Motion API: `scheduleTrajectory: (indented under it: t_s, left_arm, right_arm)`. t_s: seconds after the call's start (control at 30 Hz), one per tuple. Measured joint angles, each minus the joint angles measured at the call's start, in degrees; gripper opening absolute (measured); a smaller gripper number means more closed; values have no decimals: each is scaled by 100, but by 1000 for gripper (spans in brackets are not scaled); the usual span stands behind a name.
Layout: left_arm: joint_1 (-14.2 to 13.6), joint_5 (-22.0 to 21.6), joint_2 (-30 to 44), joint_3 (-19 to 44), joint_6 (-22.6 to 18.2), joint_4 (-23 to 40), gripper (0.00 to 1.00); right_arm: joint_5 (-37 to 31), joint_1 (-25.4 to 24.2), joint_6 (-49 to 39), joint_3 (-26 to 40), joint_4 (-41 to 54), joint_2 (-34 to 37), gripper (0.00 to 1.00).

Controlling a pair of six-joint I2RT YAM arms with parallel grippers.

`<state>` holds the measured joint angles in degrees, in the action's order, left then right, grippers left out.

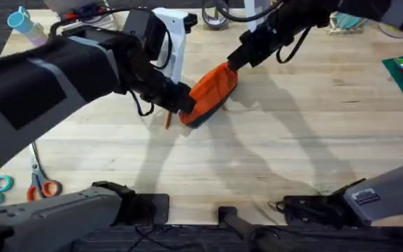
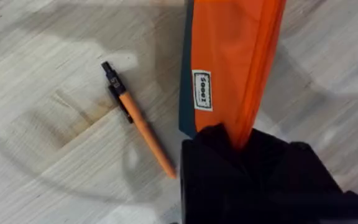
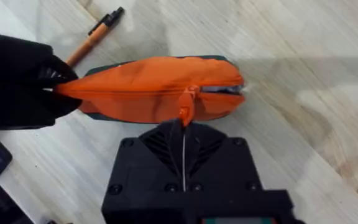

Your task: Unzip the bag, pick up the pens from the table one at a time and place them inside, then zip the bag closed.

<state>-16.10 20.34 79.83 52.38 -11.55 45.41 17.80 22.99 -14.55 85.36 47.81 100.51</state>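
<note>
I have the left fingers (image 2: 241, 146) clamped on the bag (image 1: 210, 91) end as anchor, right fingers (image 3: 185, 127) pinching its zipper pull (image 3: 186, 106) for unzipping.

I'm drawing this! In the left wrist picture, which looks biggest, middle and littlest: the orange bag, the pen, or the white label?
1. The orange bag, biggest.
2. The pen, thin and shorter than the bag.
3. The white label sewn on the bag, littlest.
</note>
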Motion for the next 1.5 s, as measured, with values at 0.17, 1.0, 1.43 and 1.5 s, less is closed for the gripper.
scheduleTrajectory:
  t_s: [0.17, 1.0, 1.43, 1.5]
  left_arm:
    - [0, 0, 0, 0, 1, 0, 42]
    - [0, 2, 0, -4, 2, 0, 42]
    - [0, 2, 0, -4, 2, -2, 42]
    - [0, 2, 0, -4, 2, -1, 42]
  right_arm:
    - [0, 224, 0, 0, 4, 1, 30]
    - [-33, 1346, 0, 0, 7, 0, 29]
    - [-39, 1354, 0, 0, 52, 0, 29]
    - [-39, 1354, 0, 0, 56, 1, 30]
